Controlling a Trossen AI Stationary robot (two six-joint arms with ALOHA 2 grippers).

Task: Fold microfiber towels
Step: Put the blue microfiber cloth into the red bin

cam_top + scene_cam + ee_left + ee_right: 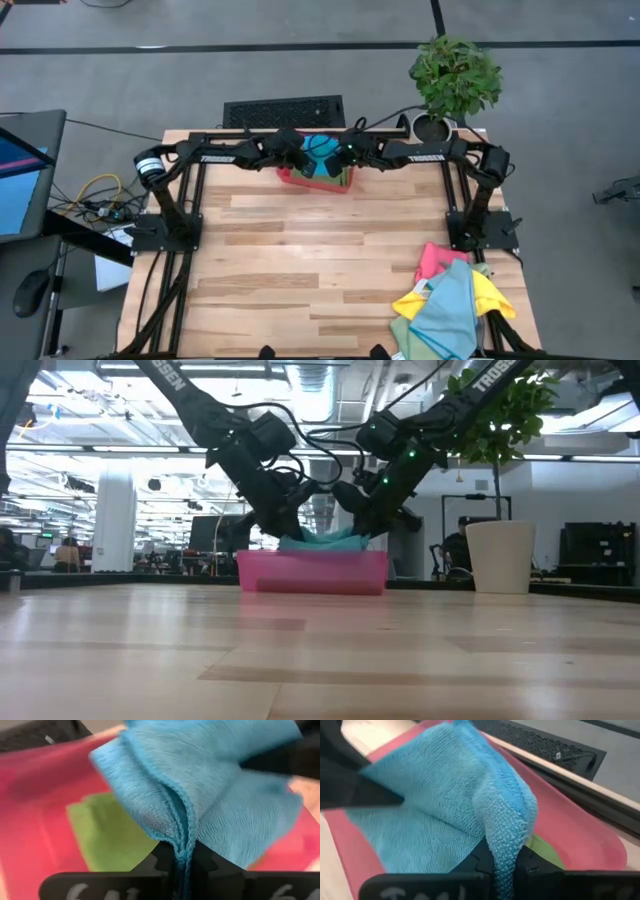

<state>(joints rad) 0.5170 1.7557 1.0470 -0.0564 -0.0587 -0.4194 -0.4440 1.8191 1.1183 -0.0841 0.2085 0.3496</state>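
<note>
A folded light blue towel (320, 155) hangs over the red tray (300, 178) at the table's far edge. A green towel (107, 835) lies in the tray under it. My left gripper (298, 152) is shut on the blue towel's left side and my right gripper (343, 152) on its right side. In the low view the towel (322, 541) sags between them just above the tray's pink wall (312, 572). My left gripper pinches a bunched fold of the blue towel (182, 837) between its two fingers, several layers with hemmed edges showing. It comes slanting down from the table's left. The towel spreads beyond the fingers, over the tray. My right gripper pinches a bunched fold of the blue towel (506, 851) between its two fingers, slanting down from the table's right. The cloth humps up beyond the fingers and spreads over the tray.
A heap of pink, yellow, light blue and green towels (450, 300) lies at the table's near right corner. A potted plant (452, 80) stands at the far right corner. A black perforated panel lies behind the tray. Bare wooden tabletop (300, 260) fills the middle.
</note>
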